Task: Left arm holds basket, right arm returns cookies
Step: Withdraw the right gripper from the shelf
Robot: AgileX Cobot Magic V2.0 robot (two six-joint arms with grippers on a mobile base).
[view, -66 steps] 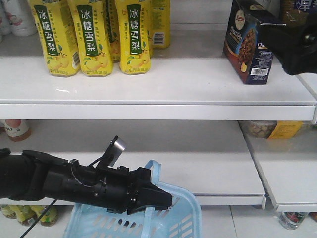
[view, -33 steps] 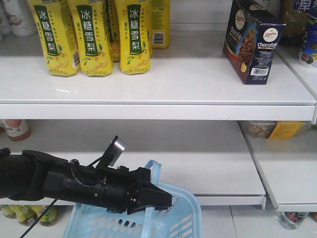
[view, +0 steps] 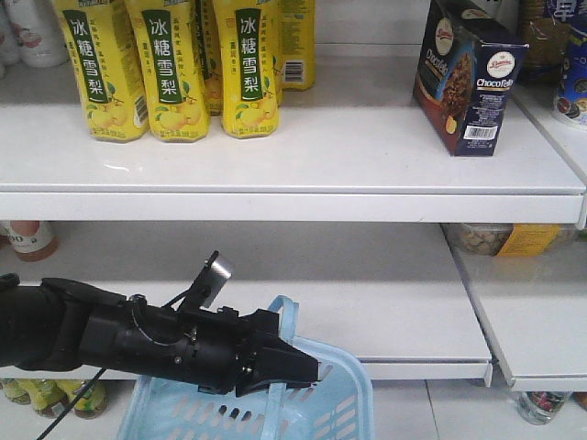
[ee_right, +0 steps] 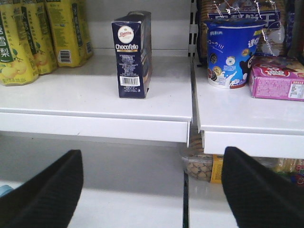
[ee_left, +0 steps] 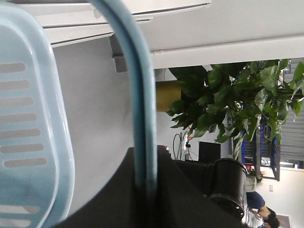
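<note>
Front view: basket (view: 321, 394) low at frame bottom, contents not visible; left arm (view: 138, 339) fingers (view: 289, 367) pinching its loop handle (view: 282, 316); cookies (view: 468, 78) upright on upper shelf (view: 303, 165), right of yellow drink cartons (view: 170, 69); right wrist view alone shows right fingers (ee_right: 47, 194) spread wide below shelf, plus blue cup (ee_right: 230, 52) and pink box (ee_right: 278, 76) on neighbouring shelf.
</note>
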